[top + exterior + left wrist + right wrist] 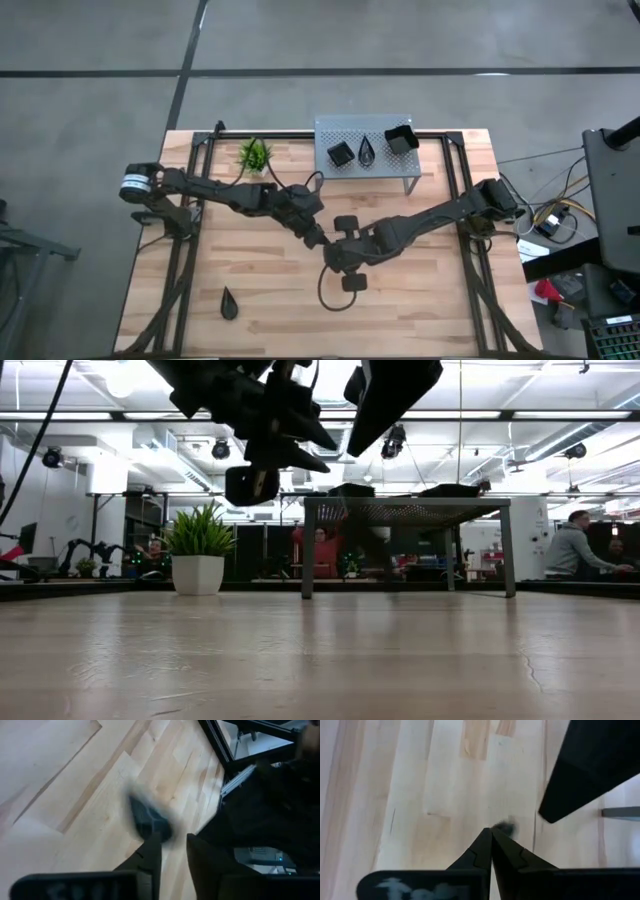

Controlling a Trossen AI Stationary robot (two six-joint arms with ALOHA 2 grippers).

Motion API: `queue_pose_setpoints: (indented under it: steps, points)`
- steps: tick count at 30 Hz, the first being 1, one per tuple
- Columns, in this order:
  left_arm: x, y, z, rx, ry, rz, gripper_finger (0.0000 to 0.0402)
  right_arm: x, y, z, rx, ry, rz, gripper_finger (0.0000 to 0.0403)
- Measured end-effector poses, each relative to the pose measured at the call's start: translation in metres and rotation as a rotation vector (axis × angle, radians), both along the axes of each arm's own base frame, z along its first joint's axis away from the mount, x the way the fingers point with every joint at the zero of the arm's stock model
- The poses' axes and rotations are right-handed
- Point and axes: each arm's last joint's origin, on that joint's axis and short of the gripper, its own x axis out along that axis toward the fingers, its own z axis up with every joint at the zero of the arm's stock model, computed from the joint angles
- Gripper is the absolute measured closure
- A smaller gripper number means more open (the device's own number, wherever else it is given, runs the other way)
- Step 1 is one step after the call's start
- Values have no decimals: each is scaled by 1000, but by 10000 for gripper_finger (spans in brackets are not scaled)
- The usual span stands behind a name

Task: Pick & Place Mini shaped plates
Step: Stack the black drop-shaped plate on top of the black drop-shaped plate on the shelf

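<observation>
Just beyond the left hand [170,847], a blurred black plate [149,819].

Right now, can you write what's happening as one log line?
left gripper: open, plate blurred beyond fingertips | right gripper: shut, empty | shelf: three plates

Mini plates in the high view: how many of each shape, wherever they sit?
Square plates: 2, a small one and a deeper one, both on the shelf.
Teardrop plates: 2, one on the shelf, one on the table.
Total: 4
</observation>
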Motion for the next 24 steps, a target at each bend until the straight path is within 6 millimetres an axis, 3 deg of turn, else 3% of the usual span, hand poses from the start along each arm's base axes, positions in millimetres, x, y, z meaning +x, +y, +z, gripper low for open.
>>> queue_pose_setpoints:
  steps: [7,10,17,24]
  points:
    - [-3,0,6,26,-29,-26,277,-3,0,-1,-1,29,-10,395]
    - [-5,0,5,50,-15,-55,267,-3,1,-2,78,44,-47,395]
    - [-6,-1,-3,109,5,-111,263,-6,9,-9,269,36,-364,394]
    - [-3,-1,-11,209,-13,-196,264,-17,33,-20,437,25,-660,377]
